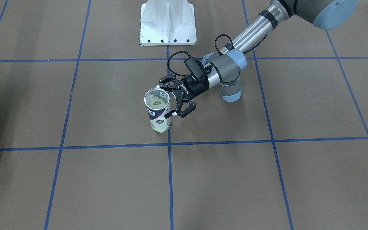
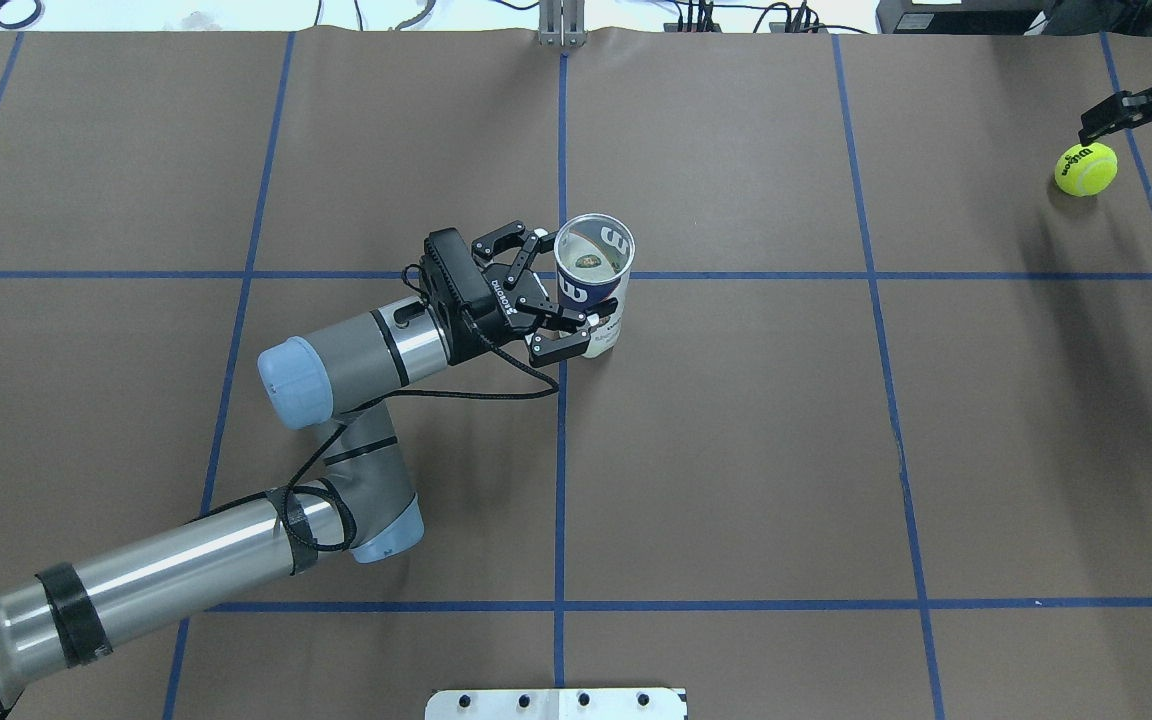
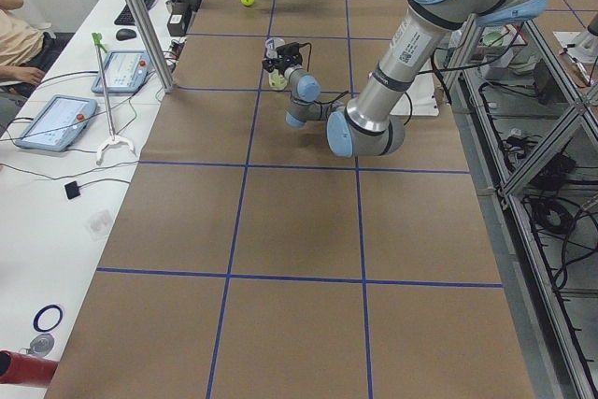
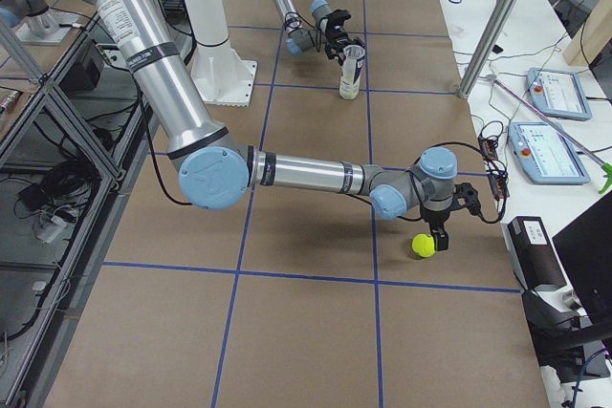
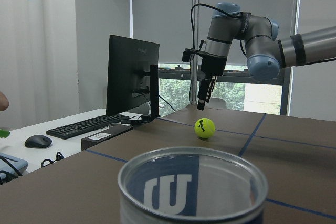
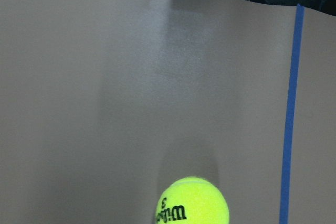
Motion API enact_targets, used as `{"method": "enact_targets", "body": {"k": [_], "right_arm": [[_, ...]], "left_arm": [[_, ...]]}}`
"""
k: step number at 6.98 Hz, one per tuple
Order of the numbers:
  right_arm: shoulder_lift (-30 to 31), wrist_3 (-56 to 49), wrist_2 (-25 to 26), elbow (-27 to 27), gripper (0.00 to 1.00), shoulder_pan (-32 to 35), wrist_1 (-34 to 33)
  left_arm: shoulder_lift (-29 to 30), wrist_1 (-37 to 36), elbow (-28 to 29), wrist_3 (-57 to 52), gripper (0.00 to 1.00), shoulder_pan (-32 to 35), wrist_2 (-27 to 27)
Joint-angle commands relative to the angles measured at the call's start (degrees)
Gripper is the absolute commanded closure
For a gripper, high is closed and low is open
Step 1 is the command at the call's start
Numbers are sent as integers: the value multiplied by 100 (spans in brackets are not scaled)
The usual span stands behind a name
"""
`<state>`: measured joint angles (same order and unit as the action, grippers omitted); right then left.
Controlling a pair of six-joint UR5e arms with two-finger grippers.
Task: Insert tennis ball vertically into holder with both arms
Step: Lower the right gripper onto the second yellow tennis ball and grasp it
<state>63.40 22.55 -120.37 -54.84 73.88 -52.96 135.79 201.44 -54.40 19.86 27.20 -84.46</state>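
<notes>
The holder [image 1: 158, 110], a clear can with a navy and white label, stands upright near the table's middle, its open metal rim [image 5: 191, 190] facing up. My left gripper [image 2: 568, 288] is open, with a finger on either side of the can and a gap left around it. The tennis ball [image 2: 1086, 168] lies on the table far off to my right. My right gripper [image 2: 1131, 108] hangs pointing down just above and beside it. That gripper looks open, and no finger shows around the ball [image 6: 192, 203] in the right wrist view.
The white base bracket [image 1: 168, 22] stands at the robot's side of the table. Blue tape lines [image 2: 561, 450] grid the brown surface. A side table past the ball holds a monitor [image 5: 131, 74] and keyboard. Tablets [image 3: 51, 121] lie beside a metal post [image 3: 140, 21].
</notes>
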Motion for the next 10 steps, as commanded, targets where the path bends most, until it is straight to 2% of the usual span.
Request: {"method": "enact_targets", "body": {"k": [1, 3, 5, 6, 7, 8, 10], "right_arm": [[14, 538, 381, 419, 1, -364, 740], [14, 539, 828, 605, 1, -479, 787], [6, 539, 962, 615, 1, -576, 787], [-3, 539, 963, 615, 8, -593, 787], [-12, 548, 963, 615, 63, -602, 778], [-12, 548, 963, 571, 100, -594, 778], [-21, 566, 840, 231, 100, -550, 709]], "left_arm": [[0, 1, 0, 0, 1, 5, 0], [0, -8, 0, 0, 1, 5, 0], [0, -8, 0, 0, 1, 14, -9], [-8, -8, 0, 0, 1, 5, -9], [0, -8, 0, 0, 1, 14, -9], [-8, -8, 0, 0, 1, 5, -9], [0, -8, 0, 0, 1, 14, -9]]}}
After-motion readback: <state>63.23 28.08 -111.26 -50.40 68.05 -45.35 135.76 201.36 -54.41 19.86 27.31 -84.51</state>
